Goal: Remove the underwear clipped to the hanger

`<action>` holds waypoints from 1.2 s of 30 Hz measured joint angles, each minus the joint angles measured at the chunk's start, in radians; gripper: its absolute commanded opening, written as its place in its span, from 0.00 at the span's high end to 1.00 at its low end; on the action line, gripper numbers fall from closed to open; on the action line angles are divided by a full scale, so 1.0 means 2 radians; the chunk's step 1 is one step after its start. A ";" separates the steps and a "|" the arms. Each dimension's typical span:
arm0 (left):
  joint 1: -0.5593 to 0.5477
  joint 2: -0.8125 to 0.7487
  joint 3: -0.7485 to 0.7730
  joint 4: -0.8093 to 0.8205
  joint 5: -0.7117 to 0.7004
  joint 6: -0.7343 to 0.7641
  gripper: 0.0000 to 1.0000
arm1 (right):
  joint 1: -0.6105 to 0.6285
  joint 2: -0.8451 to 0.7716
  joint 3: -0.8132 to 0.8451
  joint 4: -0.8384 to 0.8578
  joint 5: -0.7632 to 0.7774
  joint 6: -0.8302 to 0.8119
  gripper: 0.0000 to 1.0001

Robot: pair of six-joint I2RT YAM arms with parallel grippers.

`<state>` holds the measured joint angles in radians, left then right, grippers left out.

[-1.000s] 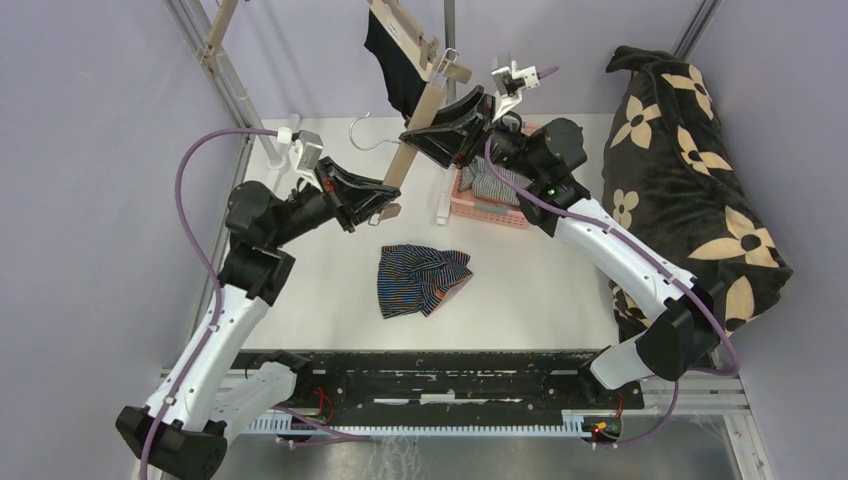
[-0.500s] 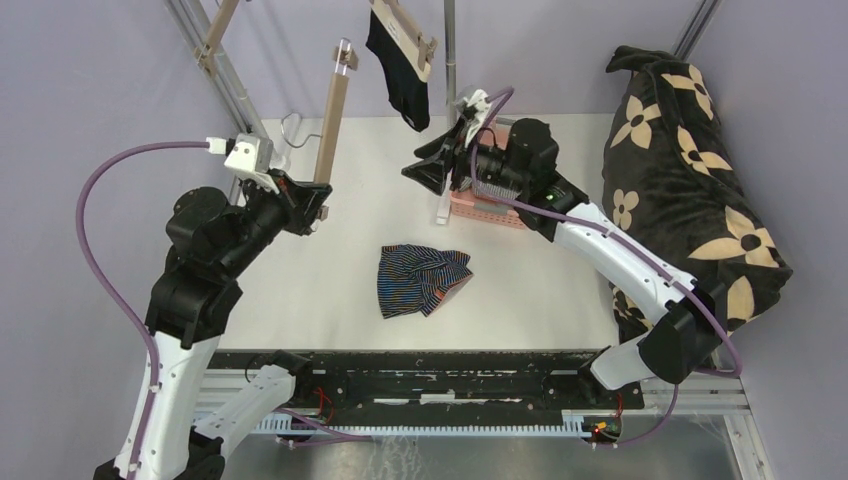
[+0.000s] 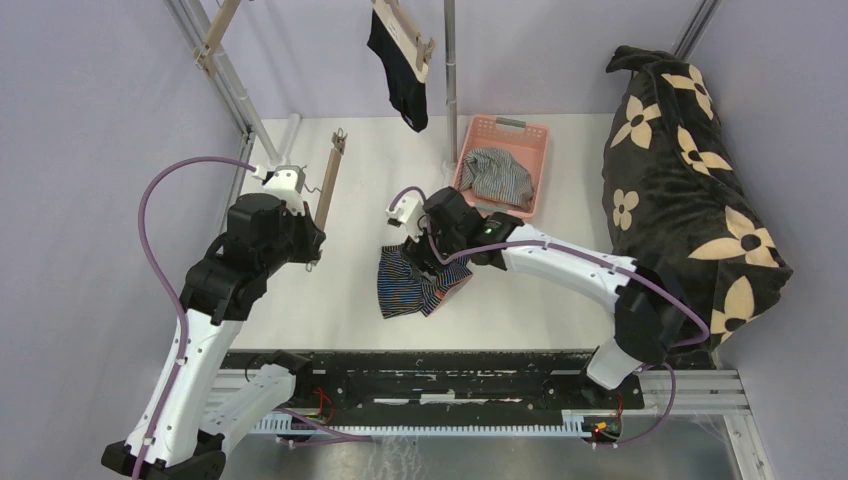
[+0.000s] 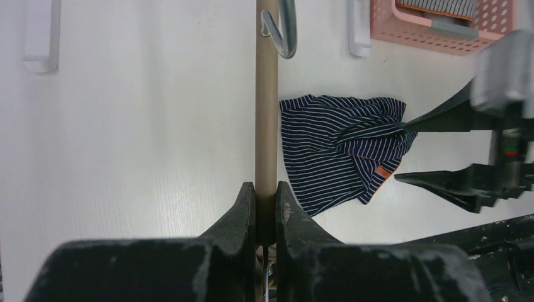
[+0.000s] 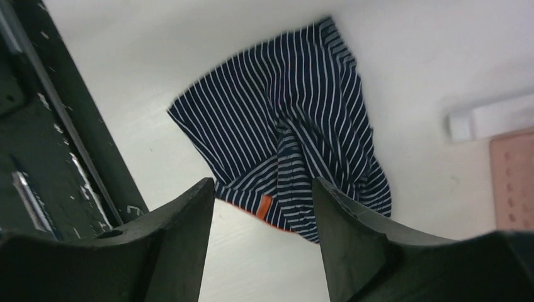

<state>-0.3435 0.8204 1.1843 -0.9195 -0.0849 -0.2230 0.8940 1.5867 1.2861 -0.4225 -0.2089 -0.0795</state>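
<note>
The navy striped underwear lies crumpled flat on the bench, directly beneath the right gripper. The right gripper is spread wide and holds nothing. In the right wrist view its two fingers frame the cloth, with the orange label at the hem close to the gap between them. In the left wrist view one finger reaches the right edge of the cloth; whether it touches cannot be determined.

The left gripper is to the left of this underwear, well apart from it and raised above the bench. It is clamped on the bar of a bare wooden hanger. The bar extends away from the gripper, with its metal hook at the middle.

The grey-white underwear lies inside the pink basket, beyond the right gripper and to its right.

The black underwear hangs clipped to a second hanger, high above the bench and beyond both grippers.

A flower-print blanket is piled at the bench edge, far right of the right gripper.
</note>
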 measured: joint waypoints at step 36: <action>0.181 0.316 0.223 0.191 0.253 0.099 0.97 | -0.009 0.056 0.037 -0.039 0.203 0.010 0.99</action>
<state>0.0177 1.4517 1.6310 -0.5381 0.4217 -0.0250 0.8764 1.6989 1.3605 -0.4999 0.1974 -0.0597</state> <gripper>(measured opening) 0.121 0.025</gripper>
